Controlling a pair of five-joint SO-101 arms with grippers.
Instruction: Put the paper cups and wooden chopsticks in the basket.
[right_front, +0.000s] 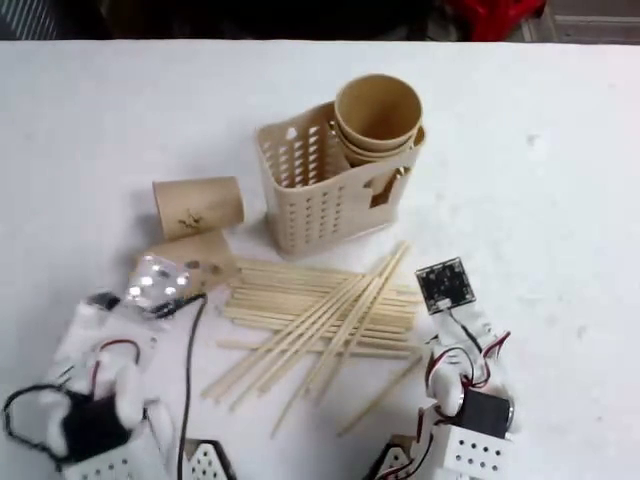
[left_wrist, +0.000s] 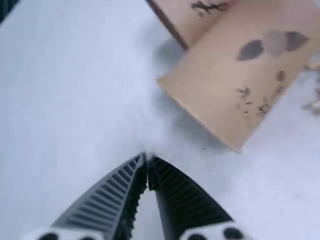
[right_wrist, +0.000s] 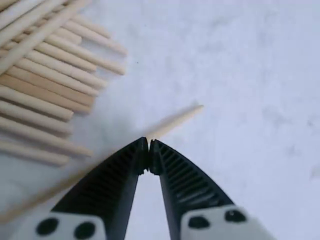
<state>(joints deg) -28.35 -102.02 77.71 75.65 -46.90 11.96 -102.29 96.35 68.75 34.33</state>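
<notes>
Across white table, chopsticks; dark room beyond

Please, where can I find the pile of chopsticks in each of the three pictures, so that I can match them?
High view: the pile of chopsticks lies on the table in front of the basket.
Left wrist view: what look like a few stick ends at the picture's edge, just past the lying cup.
Right wrist view: the pile spreads beside the right gripper.
Shared landmark: the lying cup by the pile's end, in the high and left wrist views.
</notes>
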